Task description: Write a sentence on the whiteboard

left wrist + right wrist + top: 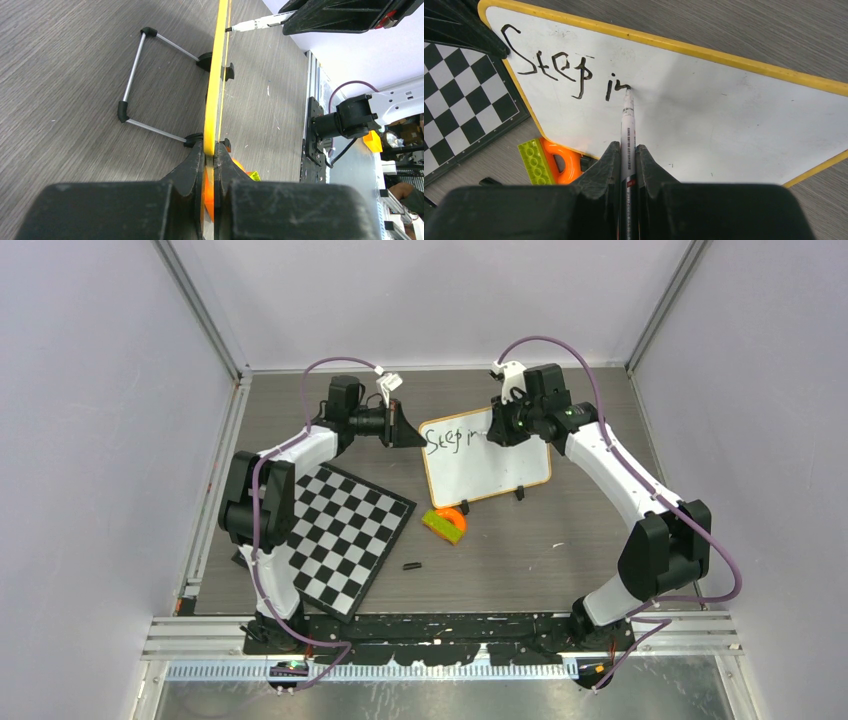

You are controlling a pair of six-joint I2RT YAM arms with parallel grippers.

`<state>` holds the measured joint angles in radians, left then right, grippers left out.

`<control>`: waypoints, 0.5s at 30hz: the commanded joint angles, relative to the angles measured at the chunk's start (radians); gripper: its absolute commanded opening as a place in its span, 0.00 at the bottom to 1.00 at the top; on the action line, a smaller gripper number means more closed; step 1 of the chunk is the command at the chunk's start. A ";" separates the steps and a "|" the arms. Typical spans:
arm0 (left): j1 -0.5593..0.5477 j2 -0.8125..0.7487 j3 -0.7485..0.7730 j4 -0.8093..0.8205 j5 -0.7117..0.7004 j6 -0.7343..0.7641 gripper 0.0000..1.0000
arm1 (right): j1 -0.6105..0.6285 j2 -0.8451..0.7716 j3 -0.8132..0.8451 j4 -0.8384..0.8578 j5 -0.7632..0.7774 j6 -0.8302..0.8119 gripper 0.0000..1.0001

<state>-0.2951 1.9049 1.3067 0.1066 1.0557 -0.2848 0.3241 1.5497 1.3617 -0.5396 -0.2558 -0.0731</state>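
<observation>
The whiteboard stands upright at the back middle of the table, with a yellowish frame and black feet. Dark marker text on it reads "Step in", the sentence as it stands. My left gripper is shut on the board's left edge, which the left wrist view shows edge-on between the jaws. My right gripper is shut on a white marker. The marker's tip touches the board just after the "n". In the top view the right gripper covers the board's upper right part.
A black-and-white chequered board lies left of the whiteboard. An orange and green toy block sits just in front of the whiteboard's lower left corner. A small black piece lies on the table nearer me. A wire stand props the whiteboard from behind.
</observation>
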 commanded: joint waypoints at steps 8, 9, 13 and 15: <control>-0.012 -0.026 0.013 0.003 -0.007 0.028 0.00 | -0.010 -0.041 -0.043 0.013 -0.016 -0.009 0.00; -0.012 -0.026 0.014 0.002 -0.006 0.027 0.00 | -0.010 -0.045 -0.043 0.009 -0.020 -0.010 0.00; -0.012 -0.028 0.014 0.002 -0.006 0.026 0.00 | -0.010 -0.059 -0.033 0.000 -0.023 -0.014 0.00; -0.012 -0.027 0.014 0.002 -0.005 0.026 0.00 | -0.010 -0.064 -0.018 -0.002 -0.023 -0.014 0.00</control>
<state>-0.2951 1.9049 1.3067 0.1066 1.0565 -0.2848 0.3191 1.5398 1.3224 -0.5560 -0.2813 -0.0742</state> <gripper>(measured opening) 0.043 0.171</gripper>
